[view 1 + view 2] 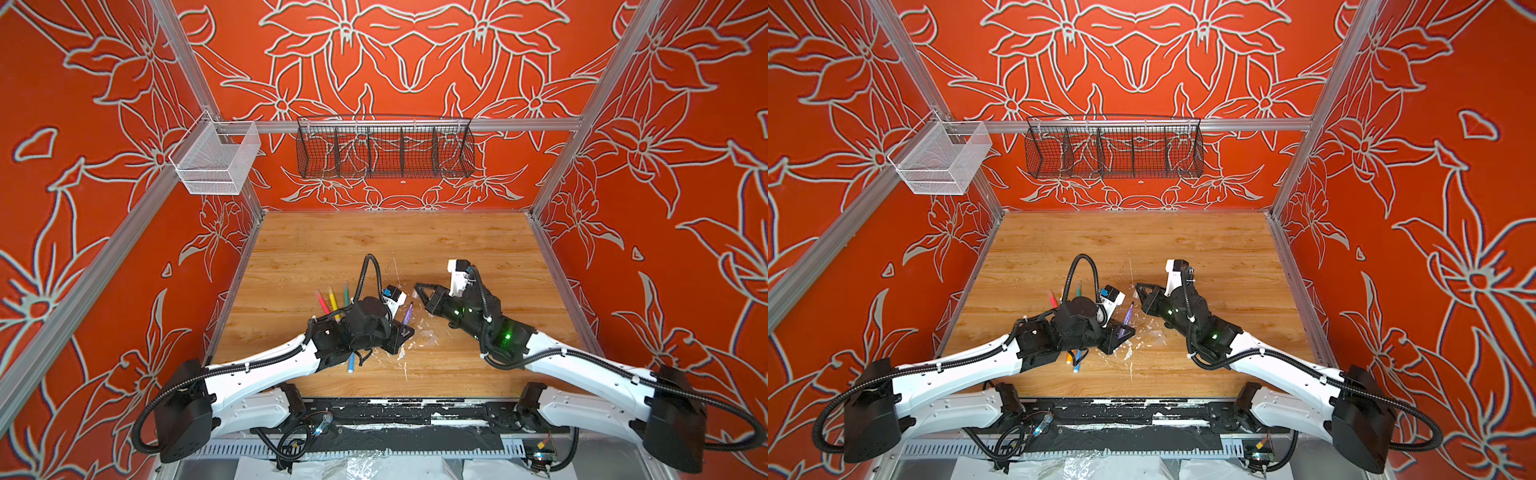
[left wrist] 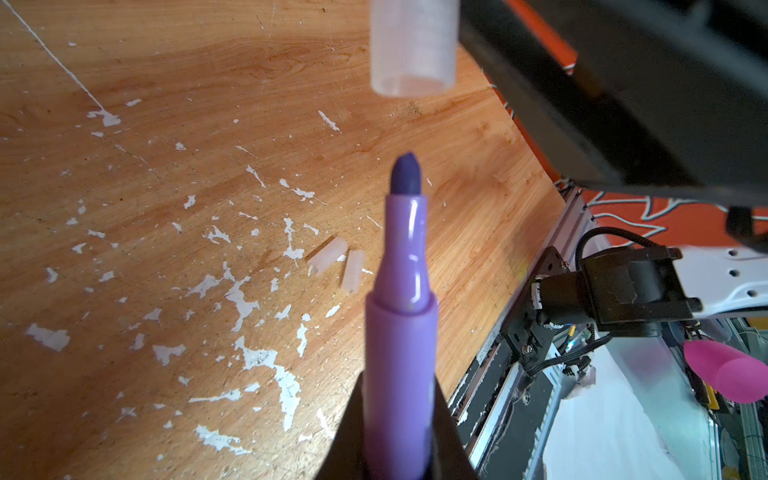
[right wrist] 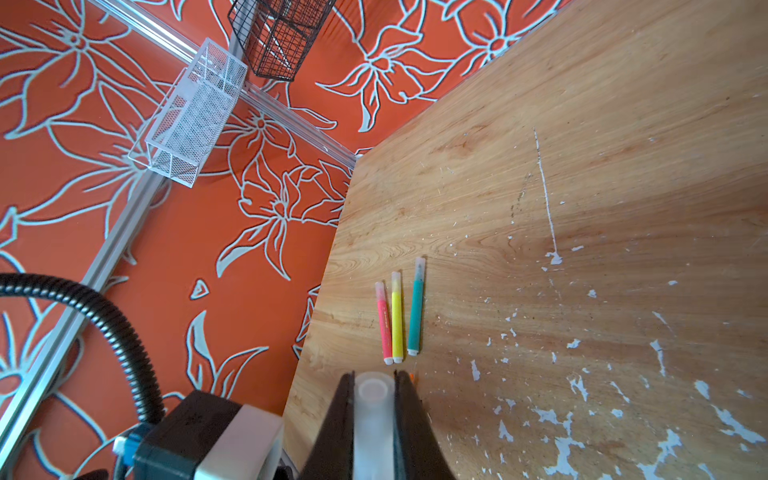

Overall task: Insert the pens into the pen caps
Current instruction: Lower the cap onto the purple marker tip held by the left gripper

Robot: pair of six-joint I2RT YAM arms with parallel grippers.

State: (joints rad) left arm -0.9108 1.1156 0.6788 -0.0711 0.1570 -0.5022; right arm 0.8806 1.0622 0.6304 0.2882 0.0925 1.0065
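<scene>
Now the left claw (image 2: 397,415) is gripping the purple pen (image 2: 401,291) by its barrel, jaws clamped on it, and the bare felt tip is pointing at the clear cap (image 2: 411,45). The right claw (image 3: 372,399) is pinching that cap between its narrow jaws. Tip and cap mouth are sitting apart, roughly in line, above the middle of the wooden surface (image 1: 374,241). Two loose caps (image 2: 328,255) are lying just beside each other among white flecks. The red-pink pen (image 3: 384,324), yellow pen (image 3: 397,318) and green pen (image 3: 415,307) are lying side by side, each seemingly wearing a cap. The blue pen (image 1: 351,363) is poking out from under the left arm.
</scene>
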